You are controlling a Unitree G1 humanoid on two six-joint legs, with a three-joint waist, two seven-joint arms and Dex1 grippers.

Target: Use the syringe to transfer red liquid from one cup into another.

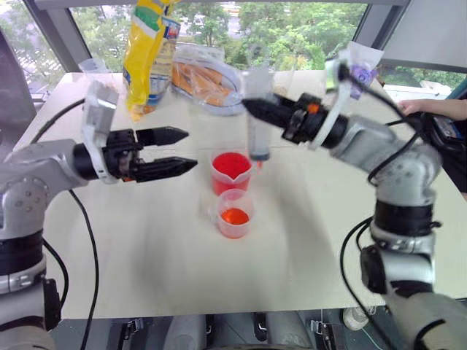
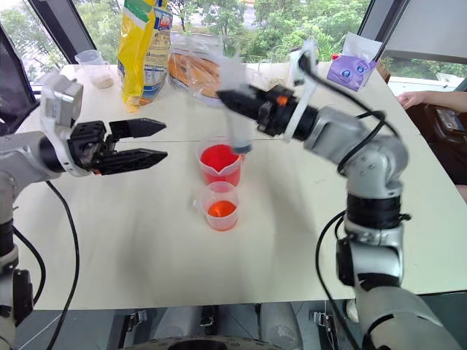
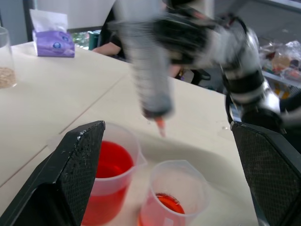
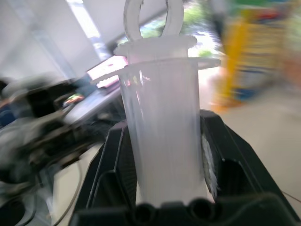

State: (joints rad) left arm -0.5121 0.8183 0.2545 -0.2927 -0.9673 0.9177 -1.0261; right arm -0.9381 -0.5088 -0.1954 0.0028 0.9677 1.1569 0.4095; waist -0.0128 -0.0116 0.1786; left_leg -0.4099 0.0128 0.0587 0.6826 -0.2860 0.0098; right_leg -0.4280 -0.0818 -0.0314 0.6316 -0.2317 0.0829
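Writing on the packaging is not coming through legibly for us: the yellow bag [image 1: 146,55] at the far edge is showing blue and green print only, the purple tissue pack [image 2: 352,71] a small printed face-like mark. We are seeing the right gripper [image 1: 257,108] with its fingers clamped on the syringe [image 1: 257,120], a thick clear plastic barrel standing upright with its red-orange tip just above the rim of the larger cup [image 1: 231,172], toward that cup's right side. That cup, clear plastic with a pour lip, is sitting mid-tabletop [image 1: 306,240] holding red liquid [image 1: 232,165]; the smaller cup [image 1: 235,213] is just in front of it with a shallow orange-red pool. We are noting the left gripper [image 1: 186,149] hovering to the cups' left, its fingers wide apart, holding nothing. Right wrist view is giving us the syringe's ring-shaped plunger top and flange between black fingers [image 4: 233,160]. Left wrist view is adding textured finger pads [image 3: 77,172] framing both cups, plus a glass jar [image 3: 4,59] of pale grains. A person's hand [image 1: 419,107] is resting at the far right edge.
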